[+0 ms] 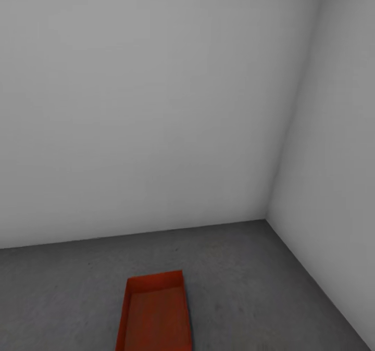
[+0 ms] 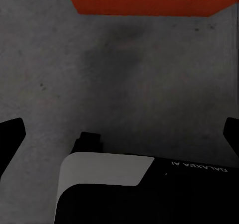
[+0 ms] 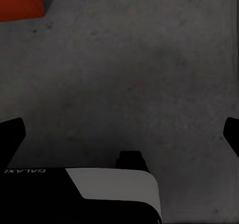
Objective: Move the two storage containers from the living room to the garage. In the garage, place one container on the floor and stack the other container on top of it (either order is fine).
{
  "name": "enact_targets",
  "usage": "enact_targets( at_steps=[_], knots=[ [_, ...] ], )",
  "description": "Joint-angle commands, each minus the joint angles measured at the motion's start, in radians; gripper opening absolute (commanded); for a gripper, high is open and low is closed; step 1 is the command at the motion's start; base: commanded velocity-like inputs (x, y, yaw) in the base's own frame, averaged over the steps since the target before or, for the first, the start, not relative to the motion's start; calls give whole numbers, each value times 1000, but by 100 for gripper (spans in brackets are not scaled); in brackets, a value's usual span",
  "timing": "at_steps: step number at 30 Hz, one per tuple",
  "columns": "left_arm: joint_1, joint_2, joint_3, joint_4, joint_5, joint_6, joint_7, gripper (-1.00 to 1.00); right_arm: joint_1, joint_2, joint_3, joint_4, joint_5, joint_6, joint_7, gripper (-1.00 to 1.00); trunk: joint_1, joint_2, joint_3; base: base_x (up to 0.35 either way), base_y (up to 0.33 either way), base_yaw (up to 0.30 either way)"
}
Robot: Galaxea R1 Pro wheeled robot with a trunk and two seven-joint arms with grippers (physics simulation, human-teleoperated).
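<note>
One storage container point(image 1: 154, 317) is sitting on the garage floor point(image 1: 250, 267); both grippers point(image 2: 119, 129) point(image 3: 119, 129) are hanging spread and empty, probably ready to go fetch the other.

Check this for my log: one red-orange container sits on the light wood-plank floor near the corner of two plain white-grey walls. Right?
Not quite. The red-orange container sits on a dark grey concrete floor, not light wood planks; the head view shows it. The rest holds: it lies near the corner of two plain white-grey walls.
</note>
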Motion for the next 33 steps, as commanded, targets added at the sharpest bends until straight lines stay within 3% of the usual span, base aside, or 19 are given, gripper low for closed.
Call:
enact_targets(
  at_steps=[1,9,14,17,21,33],
  knots=[
    [0,0,0,-1,8,4,2,100,-1,1,8,3,-9,-5,0,100,0,-1,-1,0,0,-242],
    [0,-1,-3,-1,7,4,2,100,-1,-1,8,3,-9,-5,0,100,0,-1,-1,0,0,-242],
    [0,-1,-3,0,6,4,2,100,-1,-29,9,3,-9,0,8,100,0,-1,-1,0,0,-242],
    [0,-2,-3,1,5,4,0,100,4,-39,9,3,-5,14,68,100,0,-1,-1,0,0,-237],
    [0,-3,-3,1,5,5,0,100,44,-40,10,3,-2,42,109,100,0,-1,-1,0,0,-224],
    [25,-3,-3,1,4,4,-6,100,94,-38,10,3,-1,26,109,100,0,-1,4,0,0,-219]
  ],
)
